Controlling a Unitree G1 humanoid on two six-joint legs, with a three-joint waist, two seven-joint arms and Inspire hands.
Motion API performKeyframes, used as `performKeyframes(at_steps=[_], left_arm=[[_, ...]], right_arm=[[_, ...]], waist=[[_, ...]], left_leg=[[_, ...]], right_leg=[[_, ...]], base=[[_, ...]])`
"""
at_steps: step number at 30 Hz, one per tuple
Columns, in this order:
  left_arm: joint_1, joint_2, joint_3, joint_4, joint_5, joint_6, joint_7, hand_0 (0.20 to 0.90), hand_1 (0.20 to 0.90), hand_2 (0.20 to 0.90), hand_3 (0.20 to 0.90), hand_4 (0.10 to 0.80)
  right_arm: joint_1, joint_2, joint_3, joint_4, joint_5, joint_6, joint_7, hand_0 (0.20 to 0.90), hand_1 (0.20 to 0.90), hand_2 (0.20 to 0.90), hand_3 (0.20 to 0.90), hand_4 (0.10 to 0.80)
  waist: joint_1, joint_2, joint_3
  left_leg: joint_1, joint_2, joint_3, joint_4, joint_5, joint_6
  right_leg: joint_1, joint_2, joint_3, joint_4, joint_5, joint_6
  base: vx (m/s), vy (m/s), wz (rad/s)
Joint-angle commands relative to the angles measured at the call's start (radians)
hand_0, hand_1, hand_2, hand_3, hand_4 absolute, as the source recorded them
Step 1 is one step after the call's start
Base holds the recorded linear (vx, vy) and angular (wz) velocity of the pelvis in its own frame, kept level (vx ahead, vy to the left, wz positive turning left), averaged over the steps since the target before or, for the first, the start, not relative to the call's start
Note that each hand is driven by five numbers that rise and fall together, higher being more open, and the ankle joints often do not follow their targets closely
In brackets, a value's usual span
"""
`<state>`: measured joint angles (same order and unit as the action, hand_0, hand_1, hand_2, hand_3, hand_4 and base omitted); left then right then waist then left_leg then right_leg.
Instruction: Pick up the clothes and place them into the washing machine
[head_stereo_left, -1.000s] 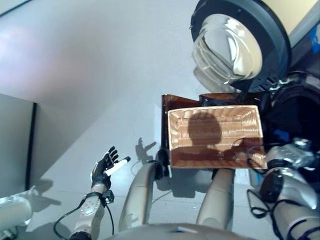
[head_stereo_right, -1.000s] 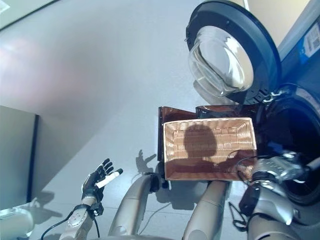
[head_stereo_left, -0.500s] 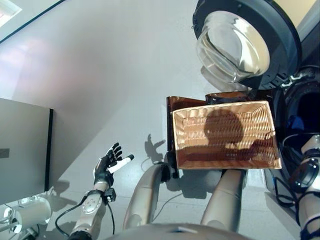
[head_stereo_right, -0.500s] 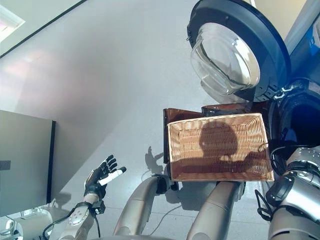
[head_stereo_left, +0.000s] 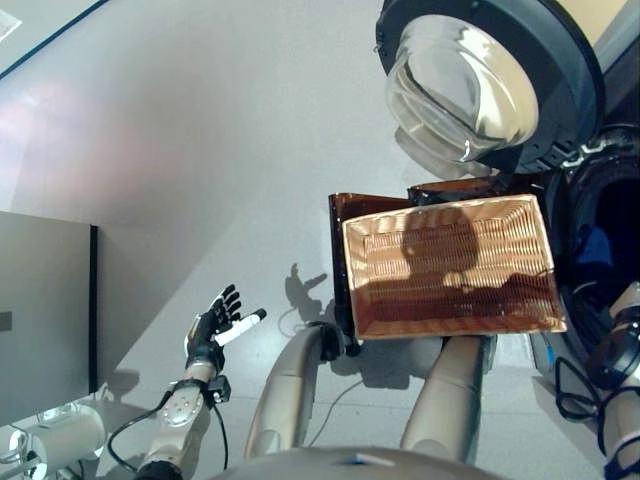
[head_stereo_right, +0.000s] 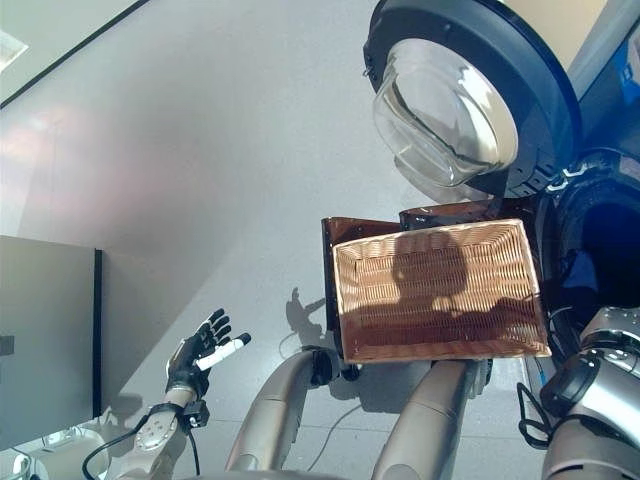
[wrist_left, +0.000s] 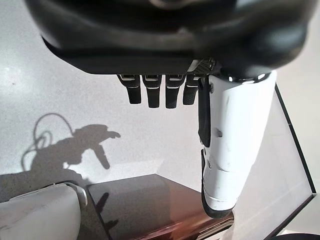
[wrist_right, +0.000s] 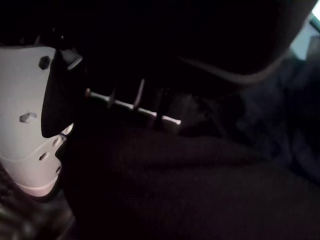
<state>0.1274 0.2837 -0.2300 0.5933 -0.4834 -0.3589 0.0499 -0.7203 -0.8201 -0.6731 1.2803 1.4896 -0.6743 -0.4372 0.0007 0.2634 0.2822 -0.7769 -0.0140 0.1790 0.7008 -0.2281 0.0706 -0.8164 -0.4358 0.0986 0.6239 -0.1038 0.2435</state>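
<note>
Wicker basket (head_stereo_left: 450, 265) empty, dark clothes (head_stereo_left: 598, 250) seemingly already inside washing machine drum (head_stereo_right: 600, 250) with door (head_stereo_left: 470, 85) open; right hand (wrist_right: 35, 130) reaches into drum, finger state indeterminate; left hand (head_stereo_left: 212, 330) idle, fingers spread, holding nothing; task judged nearly complete.

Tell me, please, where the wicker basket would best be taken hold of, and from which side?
Probably by the rim of a short end. The wicker basket is a shallow open rectangle, empty, with no handle showing. Its left end faces bare floor, so the open left hand could come in there; the washing machine drum crowds the other end.
</note>
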Motion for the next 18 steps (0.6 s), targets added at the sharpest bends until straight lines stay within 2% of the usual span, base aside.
performKeyframes(at_steps=[1, 3, 4, 5, 6, 18], left_arm=[[0.044, 0.076, 0.078, -0.009, 0.0, -0.075, 0.034, 0.9, 0.9, 0.9, 0.9, 0.8], [0.044, 0.077, 0.074, -0.005, 0.0, -0.076, 0.033, 0.9, 0.9, 0.9, 0.9, 0.8], [0.044, 0.076, 0.074, -0.004, -0.001, -0.076, 0.034, 0.9, 0.9, 0.9, 0.9, 0.8], [0.042, 0.076, 0.071, 0.0, 0.001, -0.075, 0.036, 0.9, 0.9, 0.9, 0.9, 0.8], [0.041, 0.077, 0.072, 0.0, 0.001, -0.075, 0.036, 0.9, 0.9, 0.9, 0.9, 0.8], [0.028, 0.081, 0.08, 0.021, -0.023, -0.072, 0.022, 0.9, 0.9, 0.9, 0.9, 0.8]], right_arm=[[0.105, -0.169, 0.037, 0.033, -0.08, -0.112, -0.012, 0.2, 0.2, 0.2, 0.2, 0.3], [0.094, -0.16, 0.044, 0.023, -0.083, -0.12, -0.015, 0.2, 0.2, 0.2, 0.2, 0.3], [0.092, -0.152, 0.047, 0.014, -0.084, -0.121, -0.013, 0.318, 0.318, 0.318, 0.318, 0.384], [0.083, -0.142, 0.047, 0.0, -0.074, -0.13, -0.005, 0.54, 0.54, 0.54, 0.54, 0.543], [0.083, -0.14, 0.047, -0.001, -0.071, -0.132, -0.002, 0.9, 0.9, 0.9, 0.9, 0.8], [0.038, -0.051, 0.097, -0.104, -0.038, -0.135, 0.07, 0.9, 0.9, 0.9, 0.9, 0.8]], waist=[[-0.028, -0.002, -0.077], [-0.029, 0.001, -0.079], [-0.03, 0.001, -0.079], [-0.03, 0.001, -0.081], [-0.03, 0.001, -0.08], [-0.026, -0.017, -0.076]], left_leg=[[0.052, 0.04, -0.056, -0.098, 0.047, -0.105], [0.052, 0.04, -0.055, -0.098, 0.048, -0.104], [0.052, 0.041, -0.053, -0.1, 0.049, -0.104], [0.053, 0.039, -0.053, -0.101, 0.047, -0.102], [0.054, 0.04, -0.053, -0.101, 0.047, -0.102], [0.059, 0.038, -0.059, -0.107, 0.057, -0.102]], right_leg=[[-0.048, 0.059, -0.014, 0.062, 0.062, -0.113], [-0.05, 0.061, -0.01, 0.059, 0.065, -0.113], [-0.049, 0.061, -0.009, 0.059, 0.064, -0.114], [-0.046, 0.061, -0.009, 0.056, 0.065, -0.115], [-0.046, 0.062, -0.01, 0.056, 0.065, -0.114], [-0.025, 0.075, -0.013, 0.028, 0.077, -0.121]], base=[[0.0, 0.0, 0.0], [0.0, 0.0, 0.0], [0.0, 0.0, 0.0], [0.0, 0.0, 0.0], [0.0, 0.0, 0.0], [-0.001, -0.003, 0.0]])
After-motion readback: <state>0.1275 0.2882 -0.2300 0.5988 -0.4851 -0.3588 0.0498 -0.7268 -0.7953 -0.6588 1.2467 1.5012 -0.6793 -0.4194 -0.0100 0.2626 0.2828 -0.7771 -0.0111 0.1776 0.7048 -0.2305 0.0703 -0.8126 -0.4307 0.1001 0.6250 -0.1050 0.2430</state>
